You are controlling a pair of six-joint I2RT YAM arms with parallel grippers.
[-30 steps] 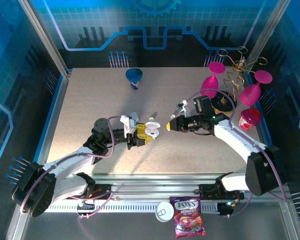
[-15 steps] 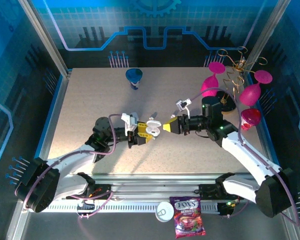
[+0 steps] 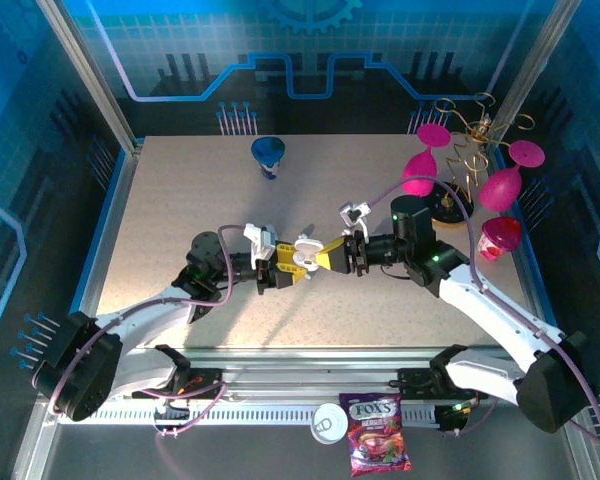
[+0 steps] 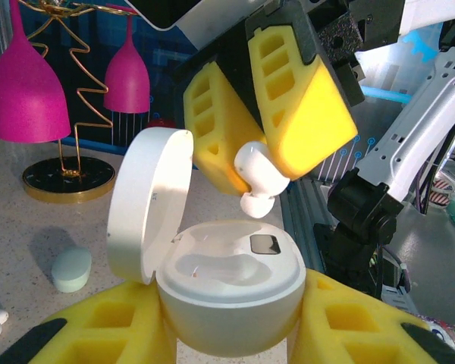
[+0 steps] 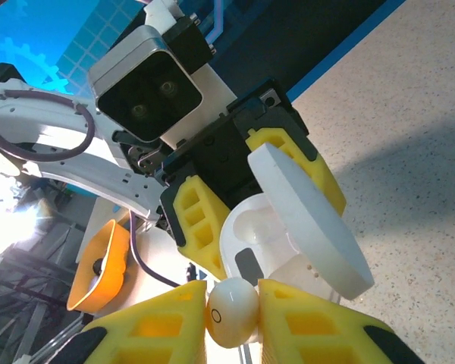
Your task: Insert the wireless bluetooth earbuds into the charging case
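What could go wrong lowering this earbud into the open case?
The small glossy white earbud is pinched only at the tips of the right claw, so it may slip or twist. It hangs tilted above the white pebble-shaped charging case and could miss its socket. The case's raised lid stands near the right claw; a bump could shut it.

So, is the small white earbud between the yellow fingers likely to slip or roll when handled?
Probably slippery: the earbud looks glossy and rounded, pinched between the right fingers. It likely weighs little, being far smaller than the open charging case. Dropped, it could roll.
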